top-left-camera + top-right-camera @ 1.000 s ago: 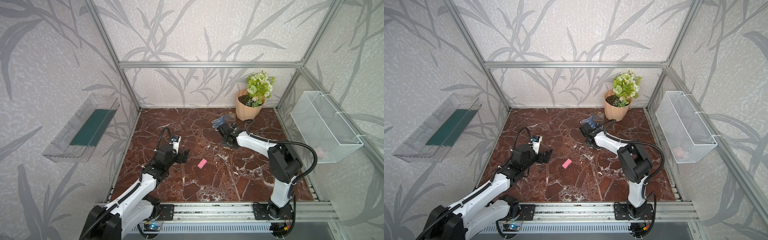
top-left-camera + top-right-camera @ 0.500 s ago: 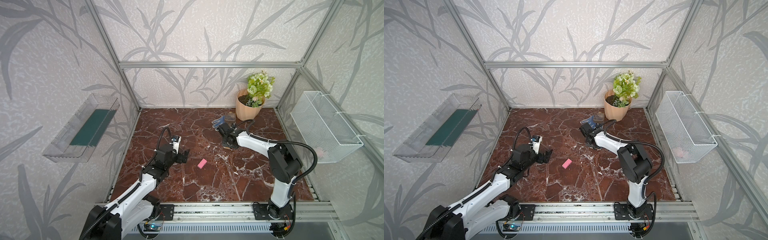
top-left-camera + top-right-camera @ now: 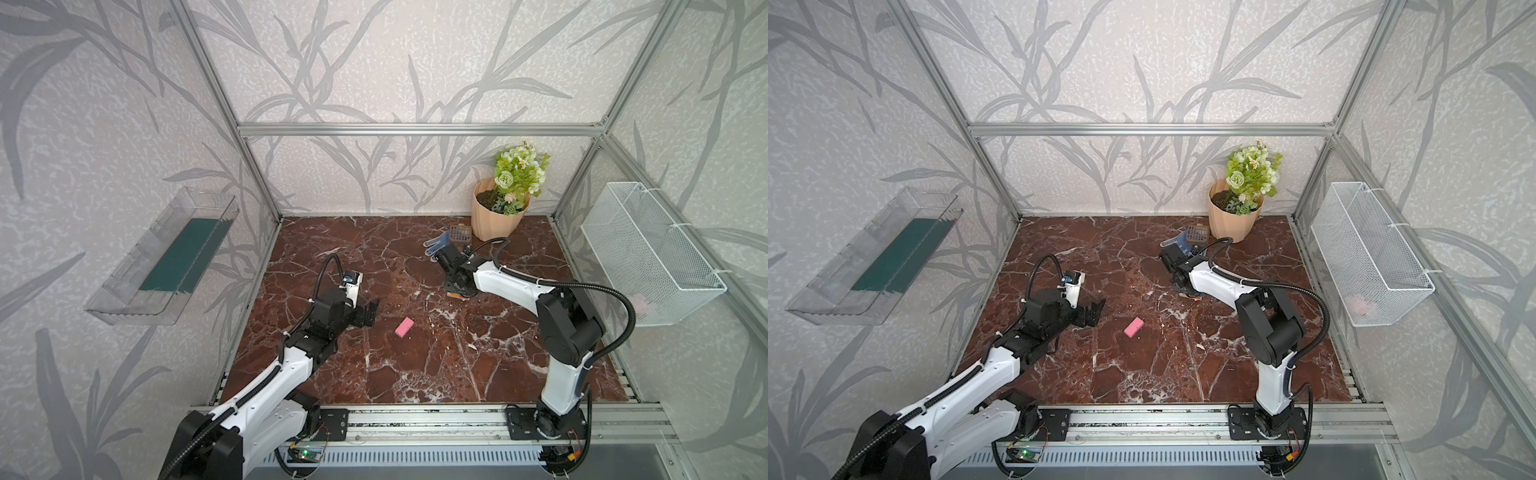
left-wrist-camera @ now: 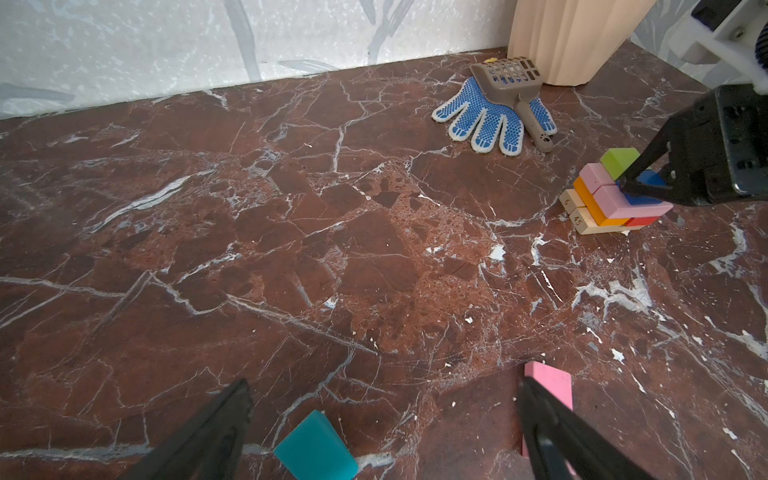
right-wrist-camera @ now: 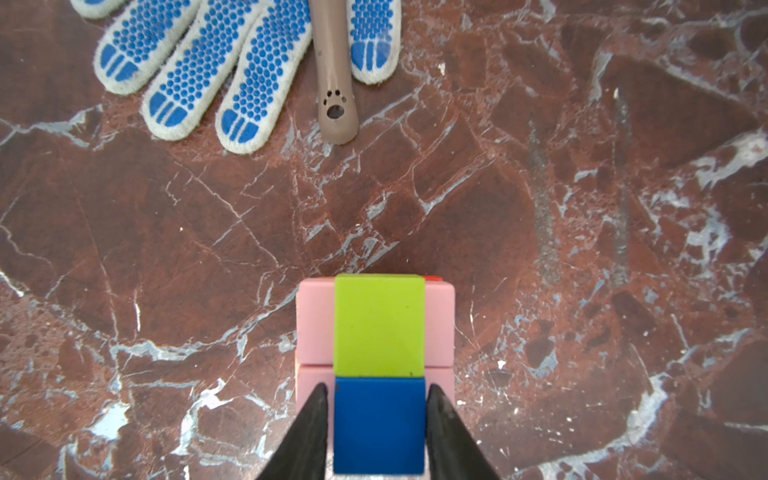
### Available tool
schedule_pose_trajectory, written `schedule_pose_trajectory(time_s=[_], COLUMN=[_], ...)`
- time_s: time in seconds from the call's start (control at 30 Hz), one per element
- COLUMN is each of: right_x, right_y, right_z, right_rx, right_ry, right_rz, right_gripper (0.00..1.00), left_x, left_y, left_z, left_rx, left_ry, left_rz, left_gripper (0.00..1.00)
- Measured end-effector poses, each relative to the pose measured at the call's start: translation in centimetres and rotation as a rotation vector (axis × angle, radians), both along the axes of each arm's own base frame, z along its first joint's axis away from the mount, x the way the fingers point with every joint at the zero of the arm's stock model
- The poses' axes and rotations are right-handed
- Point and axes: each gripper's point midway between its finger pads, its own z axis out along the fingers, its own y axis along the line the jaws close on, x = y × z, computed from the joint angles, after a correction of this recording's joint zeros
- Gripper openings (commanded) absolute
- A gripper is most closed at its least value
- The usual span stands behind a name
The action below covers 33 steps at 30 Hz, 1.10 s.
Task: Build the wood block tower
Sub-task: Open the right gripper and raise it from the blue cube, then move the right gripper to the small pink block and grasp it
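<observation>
The tower (image 4: 611, 199) stands at the back right of the marble floor: tan blocks at the base, orange and red above, then pink blocks (image 5: 316, 324), with a green cube (image 5: 379, 324) and a blue cube (image 5: 379, 424) side by side on top. My right gripper (image 5: 377, 388) points down over it, open, its jaws a hair off either side of the blue cube. In both top views that arm hides most of the tower (image 3: 459, 295). My left gripper (image 4: 382, 399) hangs wide open over a teal block (image 4: 316, 446). A loose pink block (image 3: 404, 327) lies beside one of its fingers.
A blue dotted glove (image 4: 486, 116) and a grey scoop (image 4: 511, 79) lie just behind the tower. The beige flowerpot (image 3: 498, 216) stands in the back right corner. A wire basket (image 3: 648, 253) hangs on the right wall, a clear tray (image 3: 166, 257) on the left wall.
</observation>
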Motion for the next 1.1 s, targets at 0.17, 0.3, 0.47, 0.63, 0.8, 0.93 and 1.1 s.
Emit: schedule_pose_trajectory(time_s=[0.17, 0.3, 0.47, 0.63, 0.8, 0.93, 1.1], right_x=[-0.1, -0.2, -0.3, -1.6, -4.8, -8.3, -11.0], right_y=[0.1, 0.0, 0.0, -0.2, 1.1, 6.0, 12.1], right_z=[0.0, -0.1, 0.2, 2.7, 5.7, 5.4, 3.2], right_rx=[0.003, 0.0, 0.003, 0.044, 0.138, 0.196, 0.223], right_ry=[0.005, 0.009, 0.007, -0.036, -0.138, -0.166, -0.125], right_rz=[0.003, 0.003, 0.008, 0.037, 0.114, 0.266, 0.403], right_gripper=[0.43, 0.44, 0.48, 0.59, 0.73, 0.76, 0.76], left_x=[0.0, 0.0, 0.0, 0.0, 0.0, 0.1, 0.1], left_y=[0.0, 0.0, 0.0, 0.0, 0.1, 0.2, 0.3], left_z=[0.0, 0.0, 0.0, 0.0, 0.0, 0.0, 0.0], left_rx=[0.0, 0.0, 0.0, 0.0, 0.002, 0.005, 0.008], left_ry=[0.0, 0.0, 0.0, 0.0, -0.001, -0.002, -0.003], left_rz=[0.0, 0.0, 0.0, 0.0, 0.004, 0.011, 0.016], left_gripper=[0.99, 0.99, 0.99, 0.99, 0.99, 0.99, 0.99])
